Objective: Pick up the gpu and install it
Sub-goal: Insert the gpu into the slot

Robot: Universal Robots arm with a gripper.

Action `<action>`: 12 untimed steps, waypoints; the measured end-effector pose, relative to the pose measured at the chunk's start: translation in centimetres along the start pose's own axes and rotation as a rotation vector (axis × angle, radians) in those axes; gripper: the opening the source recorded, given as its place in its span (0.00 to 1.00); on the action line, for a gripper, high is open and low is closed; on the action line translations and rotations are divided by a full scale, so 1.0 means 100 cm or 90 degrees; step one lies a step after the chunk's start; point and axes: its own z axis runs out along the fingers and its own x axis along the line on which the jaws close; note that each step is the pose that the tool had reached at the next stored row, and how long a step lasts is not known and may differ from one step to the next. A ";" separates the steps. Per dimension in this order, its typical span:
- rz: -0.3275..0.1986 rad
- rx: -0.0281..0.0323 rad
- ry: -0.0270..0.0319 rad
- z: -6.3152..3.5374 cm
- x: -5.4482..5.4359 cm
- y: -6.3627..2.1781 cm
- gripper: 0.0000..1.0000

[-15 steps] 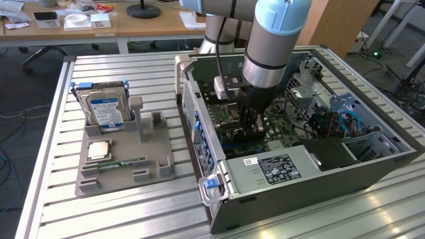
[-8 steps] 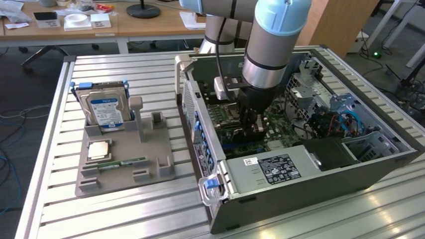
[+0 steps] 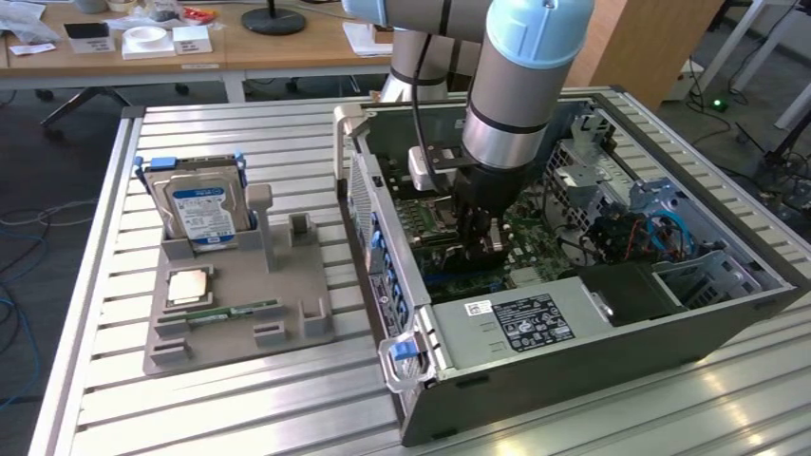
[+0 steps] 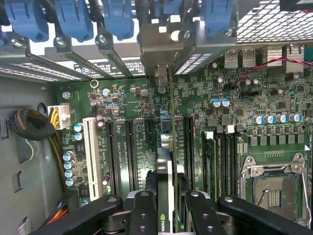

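Note:
My gripper is deep inside the open computer case, low over the motherboard. In the wrist view the gripper is shut on the gpu, which I see edge-on as a thin upright card between the black fingers. The card runs from the fingers toward the rear slot openings, and its silver bracket end sits by the case wall. It stands over the dark expansion slots, between two of them. Whether its lower edge touches a slot is hidden.
Blue slot latches line the case's rear wall. A white slot, memory slots and the processor socket flank the card. Outside the case, a grey holder carries a blue-labelled hard drive, a chip and a memory stick.

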 end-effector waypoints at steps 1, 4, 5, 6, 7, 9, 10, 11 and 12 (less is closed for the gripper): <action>0.000 0.0000 0.0000 0.0000 0.000 0.0000 0.27; 0.000 0.0000 0.0000 0.0000 0.000 0.0000 0.27; 0.000 0.0000 0.0000 0.0000 0.000 0.0000 0.27; 0.000 0.0000 0.0000 0.0000 0.000 0.0000 0.27; 0.000 0.0000 0.0000 0.0000 0.000 0.0000 0.27; 0.000 0.0000 0.0000 0.0000 0.000 0.0000 0.27; 0.000 0.0000 0.0000 0.0000 0.000 0.0000 0.27; 0.000 0.0000 0.0000 0.0000 0.000 0.0000 0.27; 0.000 0.0000 0.0001 -0.0001 0.000 0.0000 0.27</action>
